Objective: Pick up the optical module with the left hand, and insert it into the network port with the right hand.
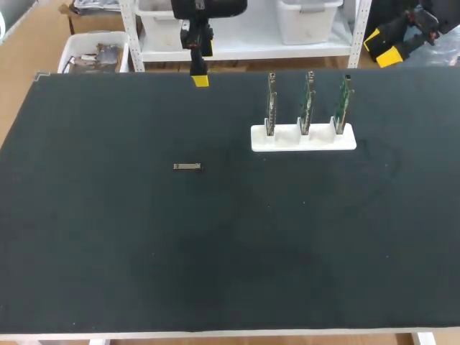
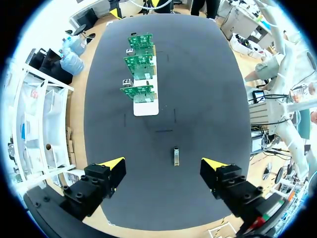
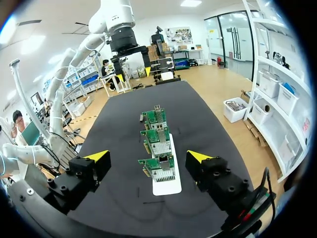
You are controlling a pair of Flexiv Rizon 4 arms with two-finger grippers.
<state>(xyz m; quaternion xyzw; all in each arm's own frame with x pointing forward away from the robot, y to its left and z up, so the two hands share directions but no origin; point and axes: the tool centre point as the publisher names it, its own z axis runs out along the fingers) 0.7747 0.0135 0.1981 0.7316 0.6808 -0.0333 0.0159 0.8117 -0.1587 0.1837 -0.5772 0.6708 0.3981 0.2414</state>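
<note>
While one optical module (image 1: 187,167) lies flat, three boards (image 1: 307,104) stand upright.

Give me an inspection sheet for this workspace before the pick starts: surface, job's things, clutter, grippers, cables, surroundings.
Surface: black matte tabletop, flat.
Job's things: small silver optical module lying flat on the tabletop, untouched. Apart from it, a white slotted holder carries three upright green circuit boards.
Clutter: nothing seen.
Grippers: left gripper open and empty, above the table with the module ahead of it. Right gripper open and empty, facing the boards.
Cables: some along the robot arms and by the right gripper, none on the tabletop.
Surroundings: white shelving with storage bins, and people in the lab around the table.
</note>
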